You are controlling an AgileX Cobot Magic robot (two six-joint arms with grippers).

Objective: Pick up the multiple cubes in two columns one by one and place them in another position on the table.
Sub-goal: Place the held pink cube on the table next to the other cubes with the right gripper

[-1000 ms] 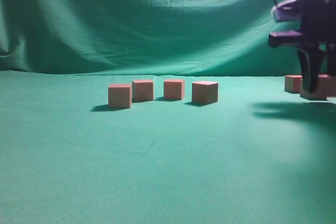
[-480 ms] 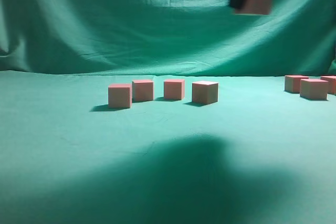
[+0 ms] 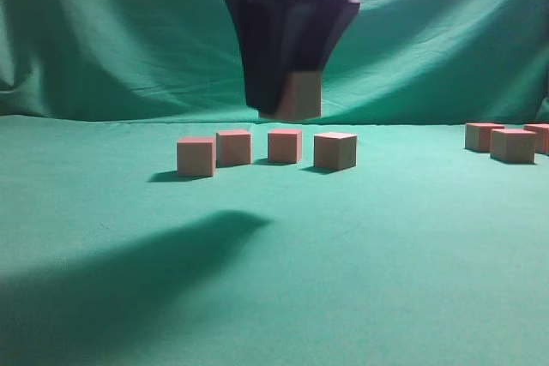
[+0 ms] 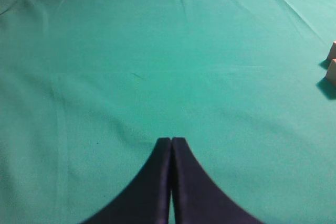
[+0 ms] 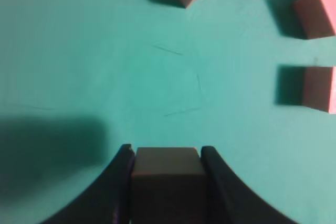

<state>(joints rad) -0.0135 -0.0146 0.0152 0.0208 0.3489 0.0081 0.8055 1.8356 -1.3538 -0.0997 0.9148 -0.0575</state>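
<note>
One cube (image 3: 300, 96) is held tight in the right end effector (image 3: 287, 100), high above the table (image 3: 274, 280), at 12 o'clock from four cubes (image 3: 266, 150), while the left end effector (image 4: 171, 145) is closed on nothing.

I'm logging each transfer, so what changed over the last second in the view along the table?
The right gripper took one small salmon wooden cube from the right-hand group, lifted it and carried it leftward; it now hangs above the row of four cubes, off the teal cloth table. The four-cube row stayed put. Three cubes remain at right.
</note>
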